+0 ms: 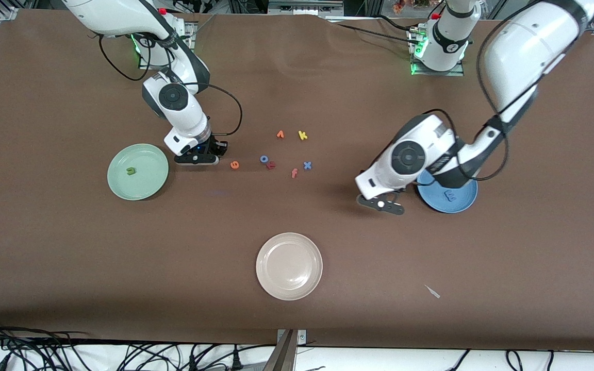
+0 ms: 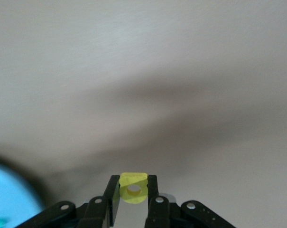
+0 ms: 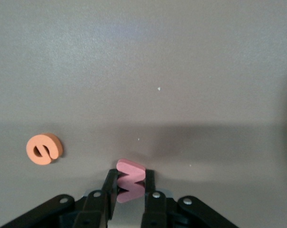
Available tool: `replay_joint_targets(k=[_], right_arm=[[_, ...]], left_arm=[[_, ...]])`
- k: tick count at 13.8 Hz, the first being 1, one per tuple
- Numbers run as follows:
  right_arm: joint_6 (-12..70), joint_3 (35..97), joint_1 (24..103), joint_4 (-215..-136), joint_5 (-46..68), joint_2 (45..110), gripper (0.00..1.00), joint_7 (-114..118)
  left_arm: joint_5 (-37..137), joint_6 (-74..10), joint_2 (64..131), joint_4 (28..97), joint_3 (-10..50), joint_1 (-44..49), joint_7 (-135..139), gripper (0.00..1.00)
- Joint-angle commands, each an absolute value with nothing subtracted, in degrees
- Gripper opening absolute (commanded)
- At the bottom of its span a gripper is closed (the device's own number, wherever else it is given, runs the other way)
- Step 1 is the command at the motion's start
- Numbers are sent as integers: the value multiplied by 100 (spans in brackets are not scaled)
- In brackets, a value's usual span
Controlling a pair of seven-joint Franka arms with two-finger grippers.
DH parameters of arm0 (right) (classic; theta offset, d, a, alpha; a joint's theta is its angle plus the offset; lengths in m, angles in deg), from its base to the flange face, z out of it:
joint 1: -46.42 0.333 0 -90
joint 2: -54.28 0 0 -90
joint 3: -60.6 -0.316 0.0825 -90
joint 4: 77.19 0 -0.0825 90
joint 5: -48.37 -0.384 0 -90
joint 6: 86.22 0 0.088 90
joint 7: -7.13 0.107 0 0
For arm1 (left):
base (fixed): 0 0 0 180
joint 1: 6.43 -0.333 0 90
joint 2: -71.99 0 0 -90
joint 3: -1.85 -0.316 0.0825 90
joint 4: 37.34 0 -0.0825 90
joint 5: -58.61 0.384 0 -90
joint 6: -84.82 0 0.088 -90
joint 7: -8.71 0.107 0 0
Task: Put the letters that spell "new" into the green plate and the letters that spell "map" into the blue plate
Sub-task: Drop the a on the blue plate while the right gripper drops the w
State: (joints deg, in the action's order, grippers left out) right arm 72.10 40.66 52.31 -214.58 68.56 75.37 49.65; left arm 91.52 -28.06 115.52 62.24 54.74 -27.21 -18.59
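My left gripper (image 2: 134,183) is shut on the yellow "p" (image 2: 133,188), low over the table beside the blue plate (image 1: 447,193), shown in the front view as the left gripper (image 1: 381,204). The periwinkle "m" (image 1: 450,195) lies in that plate. My right gripper (image 3: 130,176) is shut on the salmon-pink "w" (image 3: 130,171), down at the table beside the green plate (image 1: 137,171), shown as the right gripper (image 1: 197,157). The olive "n" (image 1: 130,171) lies in the green plate. The orange "e" (image 1: 234,165) rests on the table close to the right gripper, and the "e" (image 3: 43,148) also shows in the right wrist view.
Loose letters lie mid-table: an orange "v" (image 1: 280,134), a yellow "k" (image 1: 302,135), a blue "o" (image 1: 264,158), a reddish letter (image 1: 271,165), a salmon "f" (image 1: 294,173) and a blue "x" (image 1: 307,165). A beige plate (image 1: 289,266) sits nearer the front camera.
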Motion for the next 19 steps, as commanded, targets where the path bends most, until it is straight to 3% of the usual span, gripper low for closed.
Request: replay_joint_targets(k=[1, 3, 6, 9, 10, 11, 12, 13, 15, 16, 19], right_arm=[[7207, 4397, 5284, -21421, 7060, 7258, 0, 4889], [6674, 4556, 5266, -21395, 7051, 6932, 0, 4215], [6241, 5328, 5240, -21368, 7008, 6562, 0, 2521], [6065, 5935, 5222, -21412, 6999, 6465, 0, 1638], [6091, 6085, 5222, -21473, 6999, 6474, 0, 1497], [6169, 6147, 5213, -21578, 6999, 6491, 5, 1434], [6274, 6157, 5213, -21632, 6981, 6509, 39, 1434], [6310, 6174, 5196, -21667, 6981, 6518, 53, 1530], [6267, 6096, 5213, -21659, 6754, 6535, 54, 2124], [6232, 5756, 5213, -21659, 6735, 6535, 63, 2624], [6188, 4815, 5231, -21554, 6735, 6614, 66, 4391]], left_arm=[[9210, -2242, 11462, 6443, 6124, -3803, -1284, 1], [9210, -2065, 11462, 6645, 6353, -4506, -784, 2], [9288, -2082, 11471, 7031, 6390, -5053, -755, 3], [9315, -2266, 11585, 7138, 6232, -5204, -755, 5], [9315, -2267, 11576, 7208, 6231, -5195, -755, 14], [9315, -2267, 11585, 7208, 6214, -5195, -755, 49], [9315, -2267, 11585, 7182, 6179, -5195, -755, 99], [9307, -2249, 11576, 7138, 6179, -5169, -755, 100], [9272, -2197, 11524, 7103, 6257, -5134, -807, 100], [9245, -2196, 11489, 7033, 6336, -5134, -825, 100], [9227, -1444, 11436, 6499, 6941, -5160, -843, 100]])
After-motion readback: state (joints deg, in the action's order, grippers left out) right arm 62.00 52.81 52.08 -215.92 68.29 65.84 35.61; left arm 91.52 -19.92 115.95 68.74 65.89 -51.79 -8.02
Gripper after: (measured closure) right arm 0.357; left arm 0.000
